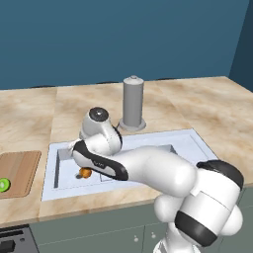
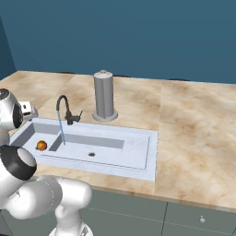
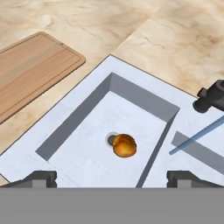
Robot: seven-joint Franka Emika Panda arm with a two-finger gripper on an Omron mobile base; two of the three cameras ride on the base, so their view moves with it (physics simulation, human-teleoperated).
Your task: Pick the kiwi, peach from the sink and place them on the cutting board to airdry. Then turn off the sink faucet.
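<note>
Marbled counter runs under a blue wall, with the sink (image 3: 144, 98) sunk into it and water running from the faucet (image 2: 68, 110) into the longer basin; the kiwi (image 1: 4, 185) already sits on the cutting board (image 1: 20, 170) to the sink's left. Over the small basin the gripper (image 3: 112, 178) hangs with its fingers spread wide and nothing between them; the peach (image 3: 124, 145) lies straight below and slightly ahead, touching the drain hole's edge, well clear of the walls. It looks small, round and smooth, orange with a reddish-brown blush, so I'd guess any grip angle serves, though it may roll.
</note>
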